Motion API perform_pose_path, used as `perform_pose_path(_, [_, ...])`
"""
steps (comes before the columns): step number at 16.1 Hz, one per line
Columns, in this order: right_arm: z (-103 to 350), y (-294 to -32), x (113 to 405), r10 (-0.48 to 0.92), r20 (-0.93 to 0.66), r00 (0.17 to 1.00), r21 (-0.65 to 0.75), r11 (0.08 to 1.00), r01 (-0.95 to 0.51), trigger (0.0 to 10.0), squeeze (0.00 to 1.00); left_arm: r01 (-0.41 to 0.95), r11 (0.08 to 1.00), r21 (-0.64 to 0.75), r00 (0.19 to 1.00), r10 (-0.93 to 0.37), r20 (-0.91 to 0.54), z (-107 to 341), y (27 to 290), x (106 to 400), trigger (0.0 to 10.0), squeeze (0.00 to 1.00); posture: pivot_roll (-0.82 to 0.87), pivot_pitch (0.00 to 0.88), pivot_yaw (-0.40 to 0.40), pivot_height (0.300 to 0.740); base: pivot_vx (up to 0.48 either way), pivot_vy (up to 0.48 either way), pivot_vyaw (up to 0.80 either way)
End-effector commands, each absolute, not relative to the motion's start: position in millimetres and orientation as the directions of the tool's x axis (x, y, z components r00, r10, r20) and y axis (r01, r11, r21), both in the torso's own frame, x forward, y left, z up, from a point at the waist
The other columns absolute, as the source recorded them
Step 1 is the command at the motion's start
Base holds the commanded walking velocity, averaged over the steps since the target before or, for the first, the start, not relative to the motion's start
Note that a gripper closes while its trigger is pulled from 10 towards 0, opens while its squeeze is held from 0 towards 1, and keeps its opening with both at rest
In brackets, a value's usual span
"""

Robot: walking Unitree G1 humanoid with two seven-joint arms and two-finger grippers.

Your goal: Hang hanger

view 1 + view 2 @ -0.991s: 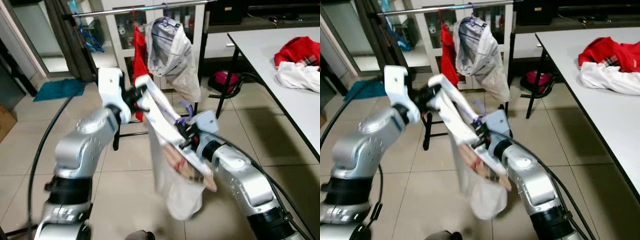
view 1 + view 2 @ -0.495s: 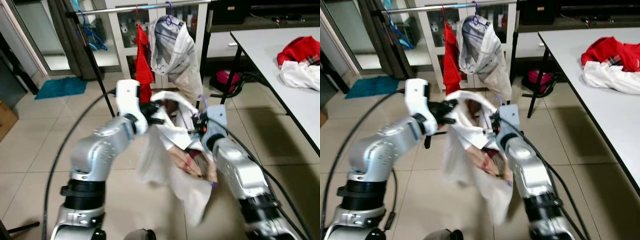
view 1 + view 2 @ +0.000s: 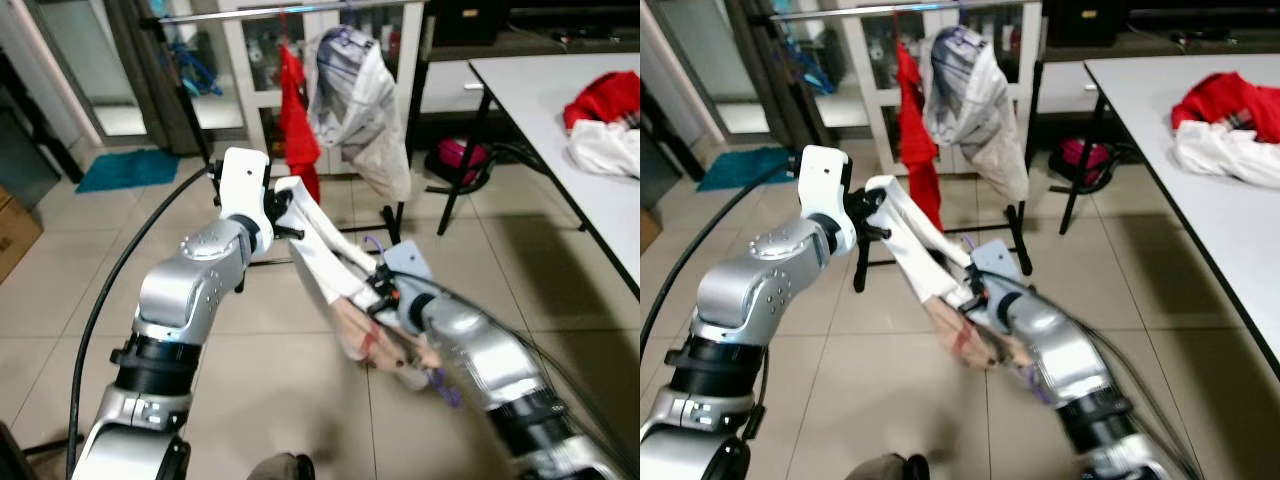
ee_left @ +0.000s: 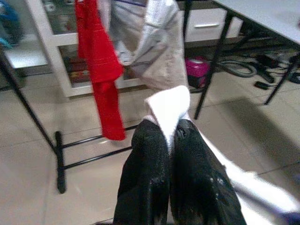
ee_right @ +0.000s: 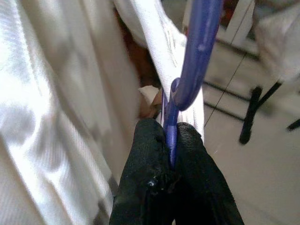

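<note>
A white garment [image 3: 318, 252] with a printed lower part is stretched slantwise between my two grippers, in front of the clothes rail [image 3: 290, 11]. My left gripper [image 3: 283, 206] is shut on its upper edge; the wrist view shows white cloth [image 4: 168, 105] pinched between the black fingers [image 4: 147, 164]. My right gripper [image 3: 380, 291] holds the lower end, shut on the purple hanger [image 5: 191, 56] that sits inside the garment. The hanger's hook [image 3: 373, 244] sticks up just above that gripper.
A grey-white garment [image 3: 356, 95] and a red one [image 3: 297, 112] hang on the rail, with blue hangers [image 3: 196, 76] further left. A white table [image 3: 545, 110] with red and white clothes [image 3: 606, 112] stands on the right. A teal mat [image 3: 125, 170] lies on the tiled floor.
The garment, bunched between the grippers half a second ago, is now pulled taut. My right gripper has dropped lower with the hanger. The camera has shifted slightly.
</note>
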State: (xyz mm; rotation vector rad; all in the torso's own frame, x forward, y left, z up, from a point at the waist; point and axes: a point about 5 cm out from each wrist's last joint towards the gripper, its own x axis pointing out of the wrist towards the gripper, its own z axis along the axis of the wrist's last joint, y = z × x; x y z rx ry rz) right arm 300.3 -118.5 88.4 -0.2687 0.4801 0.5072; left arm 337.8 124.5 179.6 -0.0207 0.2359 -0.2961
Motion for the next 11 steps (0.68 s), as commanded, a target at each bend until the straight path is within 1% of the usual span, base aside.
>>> perform_pose_path(1, [93,-119,297,0.418,-0.515,0.748,-0.118,0.83,-0.545,10.0,0.0,0.22,0.975,-0.017,0.96,-0.219,-0.172,192,138,343,0.0,0.0,-0.09,0.0,0.113,0.74,0.0,0.0,0.0])
perform_pose_path(3, [104,-122,293,0.45,-0.506,0.736,-0.088,0.821,-0.564,10.0,0.0,0.216,0.976,0.003,0.961,-0.213,-0.174,189,139,344,0.0,0.0,-0.09,0.0,0.113,0.74,0.0,0.0,0.0])
perform_pose_path(4, [110,-123,293,0.456,-0.488,0.745,-0.073,0.829,-0.555,10.0,0.0,0.229,0.973,0.018,0.957,-0.222,-0.185,186,137,344,0.0,0.0,-0.09,0.0,0.114,0.74,0.0,0.0,0.0])
perform_pose_path(5, [121,-120,300,0.463,-0.401,0.79,0.037,0.87,-0.491,10.0,0.0,0.278,0.96,0.013,0.941,-0.27,-0.204,182,128,341,0.0,0.0,-0.09,0.0,0.114,0.74,0.0,0.0,0.0])
perform_pose_path(6, [130,-121,309,0.415,-0.339,0.844,0.175,0.909,-0.377,10.0,0.0,0.342,0.94,-0.005,0.918,-0.335,-0.211,181,116,337,0.0,0.0,-0.09,0.0,0.111,0.74,0.0,0.0,0.0])
perform_pose_path(7, [131,-121,310,0.397,-0.335,0.854,0.206,0.916,-0.345,10.0,0.0,0.359,0.933,-0.01,0.912,-0.353,-0.211,180,112,336,0.0,0.0,-0.09,0.0,0.111,0.74,0.0,0.0,0.0])
perform_pose_path(8, [129,-120,315,0.375,-0.349,0.859,0.192,0.926,-0.326,10.0,0.0,0.417,0.907,-0.067,0.885,-0.422,-0.199,181,95,330,0.0,0.0,-0.09,0.0,0.112,0.74,0.0,0.0,0.0])
perform_pose_path(9, [128,-116,318,0.372,-0.341,0.863,0.198,0.926,-0.321,10.0,0.0,0.424,0.902,-0.078,0.882,-0.431,-0.188,182,90,329,0.0,0.0,-0.09,0.0,0.113,0.74,0.0,0.0,0.0])
perform_pose_path(11, [125,-112,320,0.368,-0.338,0.866,0.215,0.926,-0.31,10.0,0.0,0.416,0.903,-0.105,0.891,-0.428,-0.15,191,92,332,0.0,0.0,-0.09,0.0,0.11,0.74,0.0,0.0,0.0])
